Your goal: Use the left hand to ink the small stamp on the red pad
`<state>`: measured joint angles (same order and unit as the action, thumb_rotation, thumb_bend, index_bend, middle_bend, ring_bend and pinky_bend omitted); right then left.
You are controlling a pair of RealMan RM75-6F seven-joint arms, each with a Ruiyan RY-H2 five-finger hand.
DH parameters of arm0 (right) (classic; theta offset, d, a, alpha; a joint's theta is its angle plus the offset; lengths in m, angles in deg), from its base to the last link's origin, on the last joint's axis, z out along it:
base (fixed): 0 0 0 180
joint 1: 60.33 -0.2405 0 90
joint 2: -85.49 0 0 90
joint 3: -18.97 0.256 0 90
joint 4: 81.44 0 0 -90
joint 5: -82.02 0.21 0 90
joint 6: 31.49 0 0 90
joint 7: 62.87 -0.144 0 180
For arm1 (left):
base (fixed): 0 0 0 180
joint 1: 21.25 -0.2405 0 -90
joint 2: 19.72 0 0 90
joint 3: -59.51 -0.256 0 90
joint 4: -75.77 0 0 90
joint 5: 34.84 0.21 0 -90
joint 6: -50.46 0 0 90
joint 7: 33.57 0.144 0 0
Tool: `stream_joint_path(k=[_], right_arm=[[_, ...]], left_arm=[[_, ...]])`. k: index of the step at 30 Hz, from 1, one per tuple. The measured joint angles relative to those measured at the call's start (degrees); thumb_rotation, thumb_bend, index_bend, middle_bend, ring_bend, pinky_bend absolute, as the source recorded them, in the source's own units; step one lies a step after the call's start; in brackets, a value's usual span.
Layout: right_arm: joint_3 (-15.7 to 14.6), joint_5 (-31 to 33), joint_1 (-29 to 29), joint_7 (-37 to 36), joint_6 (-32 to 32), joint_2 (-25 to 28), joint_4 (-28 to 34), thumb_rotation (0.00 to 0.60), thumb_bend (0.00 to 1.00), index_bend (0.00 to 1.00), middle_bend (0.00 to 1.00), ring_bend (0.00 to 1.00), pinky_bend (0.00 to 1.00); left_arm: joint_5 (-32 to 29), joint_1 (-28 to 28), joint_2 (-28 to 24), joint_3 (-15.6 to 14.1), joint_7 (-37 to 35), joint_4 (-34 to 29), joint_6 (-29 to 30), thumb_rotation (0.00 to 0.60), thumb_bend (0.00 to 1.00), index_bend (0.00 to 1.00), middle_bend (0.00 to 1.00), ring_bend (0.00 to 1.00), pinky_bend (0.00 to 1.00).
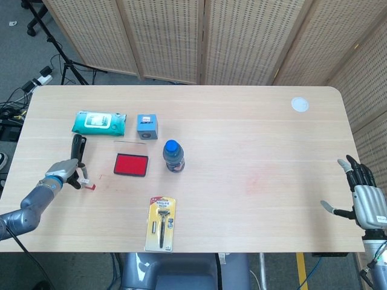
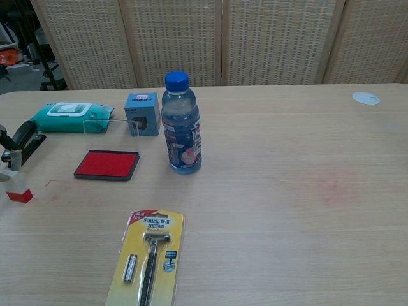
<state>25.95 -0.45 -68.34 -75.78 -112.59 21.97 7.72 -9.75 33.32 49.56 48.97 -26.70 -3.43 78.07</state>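
The small stamp (image 1: 88,183) has a white handle and a red base; it is tilted just left of the red ink pad (image 1: 131,164). My left hand (image 1: 64,170) grips its handle at the table's left side. In the chest view the stamp (image 2: 18,192) shows near the left edge, apart from the red pad (image 2: 107,165), and most of the hand is cut off. My right hand (image 1: 364,202) hangs off the table's right edge, fingers spread, holding nothing.
A water bottle (image 1: 173,156) stands just right of the pad, whose clear lid (image 2: 109,131) stands up behind it. A blue box (image 1: 147,126) and a wipes pack (image 1: 99,122) lie further back. A razor pack (image 1: 161,223) lies near the front edge. A black stapler is by the left hand.
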Motion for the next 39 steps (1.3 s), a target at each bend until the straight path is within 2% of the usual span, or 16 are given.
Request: stream_joint_path(k=[7, 16, 21, 23, 24, 25, 26, 27, 28, 29, 30, 32, 36, 39], right_arm=[[-0.04, -0.15, 0.04, -0.04, -0.11, 0.05, 0.06, 0.6, 0.0, 0.0, 0.0, 0.0, 0.0], [0.05, -0.02, 0.15, -0.49, -0.22, 0.25, 0.15, 0.6, 0.0, 0.0, 0.0, 0.0, 0.0], [0.0, -0.18, 0.16, -0.49, -0.28, 0.25, 0.18, 0.6, 0.0, 0.0, 0.0, 0.0, 0.0], [-0.01, -0.17, 0.19, -0.49, -0.29, 0.24, 0.17, 0.6, 0.0, 0.0, 0.0, 0.0, 0.0], [0.0, -0.15, 0.2, -0.52, -0.31, 0.24, 0.16, 0.6, 0.0, 0.0, 0.0, 0.0, 0.0], [0.01, -0.13, 0.2, -0.51, -0.32, 0.24, 0.15, 0.6, 0.0, 0.0, 0.0, 0.0, 0.0], [0.03, -0.12, 0.2, -0.52, -0.32, 0.24, 0.15, 0.6, 0.0, 0.0, 0.0, 0.0, 0.0], [0.05, -0.1, 0.2, -0.54, -0.32, 0.25, 0.14, 0.6, 0.0, 0.0, 0.0, 0.0, 0.0], [0.05, -0.11, 0.19, -0.57, -0.31, 0.25, 0.14, 0.6, 0.0, 0.0, 0.0, 0.0, 0.0], [0.05, -0.11, 0.19, -0.62, -0.31, 0.27, 0.14, 0.6, 0.0, 0.0, 0.0, 0.0, 0.0], [0.05, -0.14, 0.2, -0.64, -0.34, 0.28, 0.13, 0.6, 0.0, 0.0, 0.0, 0.0, 0.0], [0.05, -0.24, 0.21, -0.66, -0.43, 0.29, 0.11, 0.6, 0.0, 0.0, 0.0, 0.0, 0.0], [-0.01, -1.08, 0.26, -0.76, -1.14, 0.06, -0.23, 0.6, 0.0, 0.0, 0.0, 0.0, 0.0], [-0.16, -1.48, 0.26, -0.72, -1.33, -0.2, -0.49, 0.6, 0.0, 0.0, 0.0, 0.0, 0.0]], left_arm=[[1.06, -0.38, -1.17, -0.11, -0.25, -1.27, 0.21, 0.6, 0.32, 0.47, 1.0, 1.0, 0.93], [5.33, -2.42, -4.48, 2.09, -3.07, -3.68, 0.06, 0.6, 0.32, 0.47, 1.0, 1.0, 0.93], [6.86, -2.97, -5.96, 2.48, -4.17, -4.42, -1.67, 0.6, 0.31, 0.45, 0.95, 0.99, 0.92], [7.9, -3.37, -6.73, 3.25, -5.03, -4.97, -1.73, 0.6, 0.25, 0.4, 0.84, 0.89, 0.87], [8.39, -3.63, -7.03, 3.72, -5.42, -5.29, -1.46, 0.6, 0.21, 0.33, 0.71, 0.75, 0.79], [9.17, -4.11, -7.45, 4.46, -6.02, -5.85, -0.72, 0.6, 0.16, 0.24, 0.54, 0.57, 0.66], [10.01, -4.62, -7.8, 5.12, -6.57, -6.4, 0.17, 0.6, 0.14, 0.17, 0.4, 0.44, 0.56], [11.09, -5.26, -8.18, 5.82, -7.21, -7.05, 1.28, 0.6, 0.11, 0.08, 0.21, 0.24, 0.39], [12.85, -6.26, -8.73, 6.78, -8.2, -8.02, 3.05, 0.6, 0.08, 0.02, 0.07, 0.09, 0.24], [14.42, -7.15, -9.15, 7.43, -8.99, -8.82, 4.58, 0.6, 0.07, 0.01, 0.02, 0.04, 0.16], [16.19, -8.13, -9.55, 8.02, -9.75, -9.59, 6.22, 0.6, 0.06, 0.0, 0.0, 0.0, 0.07], [20.48, -10.62, -10.25, 9.03, -11.24, -11.05, 10.84, 0.6, 0.04, 0.0, 0.0, 0.0, 0.0], [27.14, -16.6, -9.58, 9.59, -12.57, -11.53, 23.35, 0.6, 0.02, 0.0, 0.0, 0.0, 0.0], [31.83, -22.33, -6.99, 9.87, -13.74, -9.78, 35.66, 0.6, 0.02, 0.0, 0.0, 0.0, 0.0]])
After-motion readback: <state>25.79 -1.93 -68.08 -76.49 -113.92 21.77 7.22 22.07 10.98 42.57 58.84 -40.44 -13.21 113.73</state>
